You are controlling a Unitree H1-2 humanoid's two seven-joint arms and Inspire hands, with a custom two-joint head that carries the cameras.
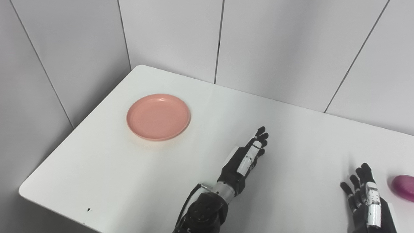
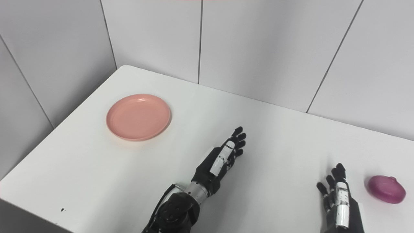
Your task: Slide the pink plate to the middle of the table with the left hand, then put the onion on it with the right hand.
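The round pink plastic plate lies well apart from your empty, straight-fingered left hand, near the white tabletop's far-left corner; it looks light, stiff and slick, so press its near rim and drag. Your right hand, likewise empty with fingers spread, sits just beside the smooth purple onion, which will likely roll, so cup it around its widest part.

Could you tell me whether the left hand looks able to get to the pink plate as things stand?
Probably yes. The left hand is open and holds nothing, and only bare white table lies between it and the pink plate to its far left. Nothing stands in the way.
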